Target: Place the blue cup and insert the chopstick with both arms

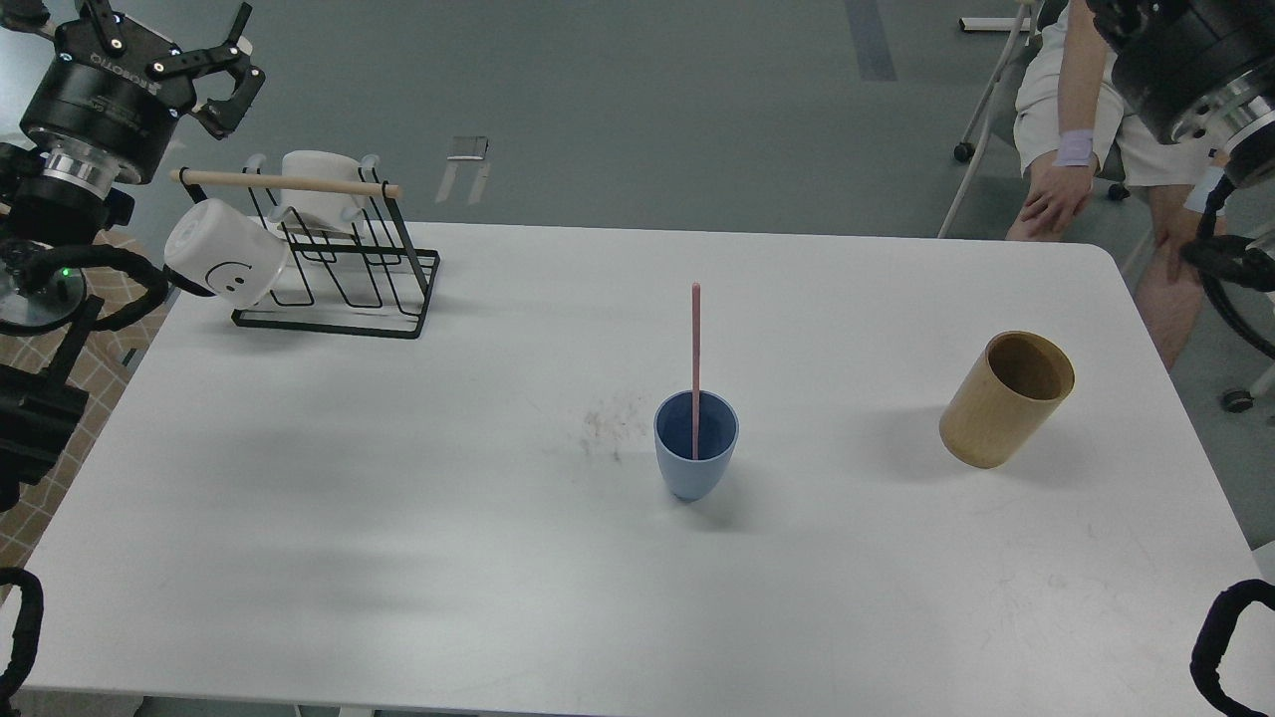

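1. The cup (695, 446) stands upright near the middle of my worktop (398, 518) — the chopstick (695, 339) stands in it, rising well above the rim.
2. My left gripper (224, 75) hangs high over the rack (339, 269), jaws apart, empty.
3. Right arm (1185, 60) sits at the top right corner — I cannot tell its jaws.
4. A wooden holder (1006, 400) stands well right of the cup.

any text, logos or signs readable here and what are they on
Pale lettering on the left arm's black wrist housing: upside down and too small to read.
Smiley face, a drawn sign rather than words, on the white mug on the wire rack.
Nothing on the blue cup, chopstick or wooden holder.
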`<control>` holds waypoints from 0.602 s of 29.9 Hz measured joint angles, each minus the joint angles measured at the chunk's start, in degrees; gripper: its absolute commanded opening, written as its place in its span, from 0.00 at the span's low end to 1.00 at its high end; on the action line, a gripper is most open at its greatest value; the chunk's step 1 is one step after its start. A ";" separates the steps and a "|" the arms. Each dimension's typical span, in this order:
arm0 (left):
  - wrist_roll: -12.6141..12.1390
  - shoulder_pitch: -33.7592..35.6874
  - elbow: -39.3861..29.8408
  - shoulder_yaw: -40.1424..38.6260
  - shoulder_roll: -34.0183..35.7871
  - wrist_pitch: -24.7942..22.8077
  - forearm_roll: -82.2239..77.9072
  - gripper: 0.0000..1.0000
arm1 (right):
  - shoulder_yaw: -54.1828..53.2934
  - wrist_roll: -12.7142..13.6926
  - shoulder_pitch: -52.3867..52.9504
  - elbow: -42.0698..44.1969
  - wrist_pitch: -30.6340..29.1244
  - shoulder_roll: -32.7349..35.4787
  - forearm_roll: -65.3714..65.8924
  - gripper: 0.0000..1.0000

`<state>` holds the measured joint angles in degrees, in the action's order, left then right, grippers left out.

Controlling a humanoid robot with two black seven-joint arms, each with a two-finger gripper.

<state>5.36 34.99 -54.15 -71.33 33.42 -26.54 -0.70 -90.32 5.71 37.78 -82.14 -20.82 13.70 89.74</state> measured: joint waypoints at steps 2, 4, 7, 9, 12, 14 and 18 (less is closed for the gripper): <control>0.00 0.00 0.00 0.04 0.02 0.00 0.00 0.98 | -1.46 0.00 0.07 3.06 1.01 0.09 -3.74 1.00; -0.05 0.00 0.00 0.05 0.02 0.05 -0.01 0.98 | -2.46 0.00 0.17 5.42 1.78 0.11 -7.19 1.00; -0.05 0.00 0.00 -0.03 0.06 0.08 -0.03 0.98 | -3.48 0.00 0.19 8.59 3.59 0.20 -14.12 1.00; -0.05 0.00 0.00 -0.09 0.16 0.08 -0.03 0.98 | -3.90 0.00 0.18 9.52 4.62 0.26 -18.00 1.00; -0.02 0.00 0.00 -0.14 0.17 0.08 -0.03 0.98 | -5.89 0.00 0.07 10.88 5.63 0.38 -24.62 1.00; 0.05 0.06 0.00 -0.51 0.09 -0.01 -0.03 0.98 | -6.64 0.00 0.06 12.35 5.88 0.39 -29.35 1.00; 0.08 0.10 0.11 -1.73 -0.61 -0.08 -0.08 0.98 | -7.07 0.00 0.06 15.35 5.97 0.52 -38.62 1.00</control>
<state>5.44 35.09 -54.04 -73.07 32.81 -26.62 -0.78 -97.39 5.71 37.85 -66.78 -14.85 14.22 51.12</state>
